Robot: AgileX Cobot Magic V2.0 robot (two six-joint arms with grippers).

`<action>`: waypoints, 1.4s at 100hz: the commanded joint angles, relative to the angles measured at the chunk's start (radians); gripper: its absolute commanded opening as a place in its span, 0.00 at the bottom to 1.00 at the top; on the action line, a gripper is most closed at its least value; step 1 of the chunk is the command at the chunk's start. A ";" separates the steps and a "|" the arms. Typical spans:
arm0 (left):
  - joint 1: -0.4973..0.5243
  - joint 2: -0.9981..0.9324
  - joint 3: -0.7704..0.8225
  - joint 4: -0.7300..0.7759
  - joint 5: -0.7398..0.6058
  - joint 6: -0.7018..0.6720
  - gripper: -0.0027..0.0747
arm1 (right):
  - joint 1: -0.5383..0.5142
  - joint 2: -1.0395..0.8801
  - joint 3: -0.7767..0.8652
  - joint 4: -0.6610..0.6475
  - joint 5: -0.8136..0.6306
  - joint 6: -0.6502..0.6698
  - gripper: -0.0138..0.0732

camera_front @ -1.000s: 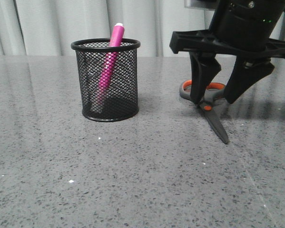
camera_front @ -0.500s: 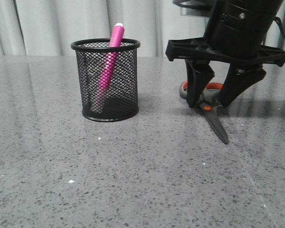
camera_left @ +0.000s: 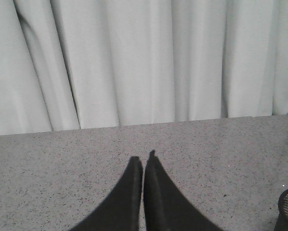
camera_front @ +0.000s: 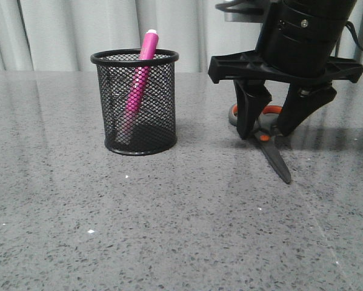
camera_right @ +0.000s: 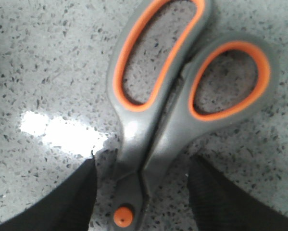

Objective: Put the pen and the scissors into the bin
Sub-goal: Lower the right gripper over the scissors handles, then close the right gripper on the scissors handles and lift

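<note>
Fingers of the right gripper (camera_front: 268, 128) stand apart astride the scissors (camera_front: 267, 138) near the pivot, gripping nothing, blades pointing toward the bench's front edge.

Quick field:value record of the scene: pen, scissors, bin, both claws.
pen: standing tilted inside the bin, tip above the rim
bin: upright on the table, left of the scissors
scissors: flat on the table, blades closed, not in the bin
right claw: open, fingers straddling the scissors near the pivot
left claw: shut, empty, above the table
</note>
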 commanded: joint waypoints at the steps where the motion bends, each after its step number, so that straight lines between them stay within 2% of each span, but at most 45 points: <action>1: 0.002 -0.002 -0.030 -0.009 -0.074 -0.012 0.01 | 0.000 -0.025 -0.023 -0.021 -0.030 0.004 0.60; 55: 0.002 -0.002 -0.030 -0.009 -0.074 -0.012 0.01 | 0.000 -0.030 -0.027 -0.055 -0.049 0.030 0.60; 98: 0.002 -0.002 -0.030 -0.009 -0.074 -0.010 0.01 | 0.003 -0.030 -0.148 -0.056 0.092 0.030 0.60; 127: 0.002 -0.002 -0.030 -0.009 -0.076 -0.010 0.01 | 0.104 -0.022 -0.148 -0.283 0.087 0.217 0.60; 140: 0.002 -0.002 -0.030 -0.009 -0.076 -0.010 0.01 | 0.107 -0.012 -0.148 -0.286 0.092 0.239 0.60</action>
